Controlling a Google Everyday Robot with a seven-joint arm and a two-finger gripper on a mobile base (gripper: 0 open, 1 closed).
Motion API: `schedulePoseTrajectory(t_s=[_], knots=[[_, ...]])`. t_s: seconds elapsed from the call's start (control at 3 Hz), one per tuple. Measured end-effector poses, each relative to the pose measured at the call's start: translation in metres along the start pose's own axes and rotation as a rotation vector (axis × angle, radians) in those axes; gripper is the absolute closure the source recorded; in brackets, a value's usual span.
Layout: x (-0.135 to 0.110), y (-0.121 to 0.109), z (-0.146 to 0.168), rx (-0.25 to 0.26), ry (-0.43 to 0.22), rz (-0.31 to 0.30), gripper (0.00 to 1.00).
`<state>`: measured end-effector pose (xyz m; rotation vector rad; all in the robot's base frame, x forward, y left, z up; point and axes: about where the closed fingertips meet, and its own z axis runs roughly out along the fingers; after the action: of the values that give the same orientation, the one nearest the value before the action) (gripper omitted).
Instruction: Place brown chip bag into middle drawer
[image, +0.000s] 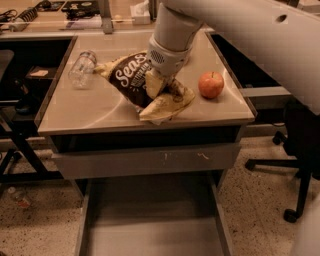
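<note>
The brown chip bag (129, 76), dark brown with pale yellow ends and white script, hangs crumpled from my gripper just over the tan cabinet top (90, 107) near its front middle. My gripper (164, 86) comes down from above and is shut on the bag's right end, whose yellow corner (165, 105) bunches up beneath the fingers. The middle drawer (150, 225) is pulled open below the cabinet front, and its grey floor shows bare.
A red apple (211, 84) sits right of the bag. A clear plastic bottle (81, 68) lies on its side at the left. A shut grey drawer front with pale scratches (145, 160) is above the open drawer. An office chair base (285, 165) stands at the right.
</note>
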<state>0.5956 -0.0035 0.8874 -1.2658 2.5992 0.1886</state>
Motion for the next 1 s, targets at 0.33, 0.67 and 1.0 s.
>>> schedulePoseTrajectory(t_s=[0.33,0.67,1.0], knots=[[0.023,0.021,-0.015,0.023,-0.035,0.009,1.00],[0.024,0.022,-0.013,0.023,-0.027,0.005,1.00],[0.033,0.030,-0.017,0.024,-0.015,-0.009,1.00]])
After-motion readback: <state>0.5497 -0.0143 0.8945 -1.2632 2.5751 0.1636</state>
